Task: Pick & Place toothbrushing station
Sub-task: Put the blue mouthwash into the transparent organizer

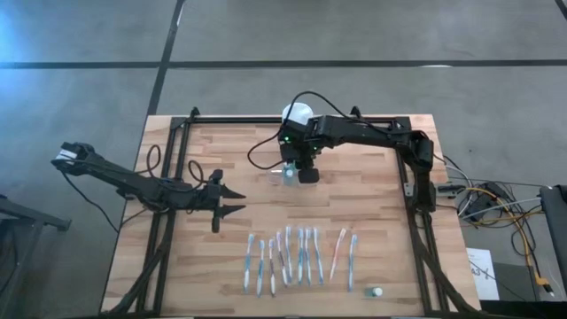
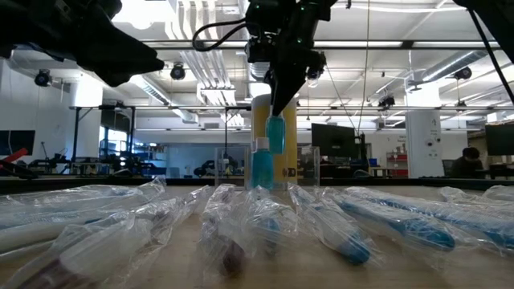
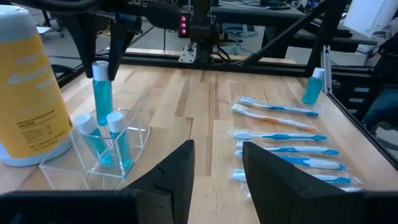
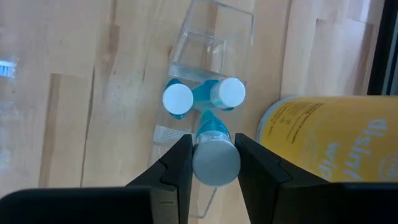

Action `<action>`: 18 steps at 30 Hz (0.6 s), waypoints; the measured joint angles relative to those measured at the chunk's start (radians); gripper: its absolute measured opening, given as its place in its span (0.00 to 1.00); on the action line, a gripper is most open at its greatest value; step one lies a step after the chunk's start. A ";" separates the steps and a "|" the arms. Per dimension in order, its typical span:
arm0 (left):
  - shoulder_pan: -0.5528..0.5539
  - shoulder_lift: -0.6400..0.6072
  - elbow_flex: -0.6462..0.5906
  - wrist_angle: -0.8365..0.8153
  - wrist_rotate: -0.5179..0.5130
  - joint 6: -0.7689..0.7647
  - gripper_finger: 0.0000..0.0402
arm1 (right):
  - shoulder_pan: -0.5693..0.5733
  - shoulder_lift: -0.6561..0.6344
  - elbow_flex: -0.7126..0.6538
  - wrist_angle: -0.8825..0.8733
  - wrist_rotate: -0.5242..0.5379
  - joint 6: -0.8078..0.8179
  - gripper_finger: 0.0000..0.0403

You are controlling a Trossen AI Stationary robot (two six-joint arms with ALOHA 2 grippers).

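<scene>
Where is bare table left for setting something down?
Free: the wood between the left gripper and the clear holder, and the far right side. Crowded: the near edge, lined with wrapped toothbrushes, and around the yellow jar.

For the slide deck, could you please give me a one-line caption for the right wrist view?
Right gripper holds a blue bottle above the clear holder, where two bottles already stand, beside the yellow jar.

Overhead, table-level, two wrist cameras

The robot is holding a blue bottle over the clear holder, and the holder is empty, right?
Not quite. The right gripper does hold a blue bottle over the clear holder, but the holder isn't empty: two blue bottles already stand in it, as the right wrist view shows.
</scene>
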 joint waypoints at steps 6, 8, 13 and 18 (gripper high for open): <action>0.000 0.000 0.000 0.000 0.001 0.000 0.35 | -0.013 0.010 -0.015 0.009 -0.001 -0.008 0.24; 0.000 0.000 0.000 0.000 0.003 0.000 0.35 | -0.015 0.014 -0.015 0.011 -0.004 -0.007 0.24; 0.000 0.000 -0.001 -0.011 0.009 -0.001 0.35 | -0.018 0.035 -0.025 0.021 -0.008 -0.007 0.24; 0.000 0.000 -0.002 -0.019 0.018 -0.010 0.35 | -0.020 0.032 -0.067 0.073 -0.021 0.003 0.24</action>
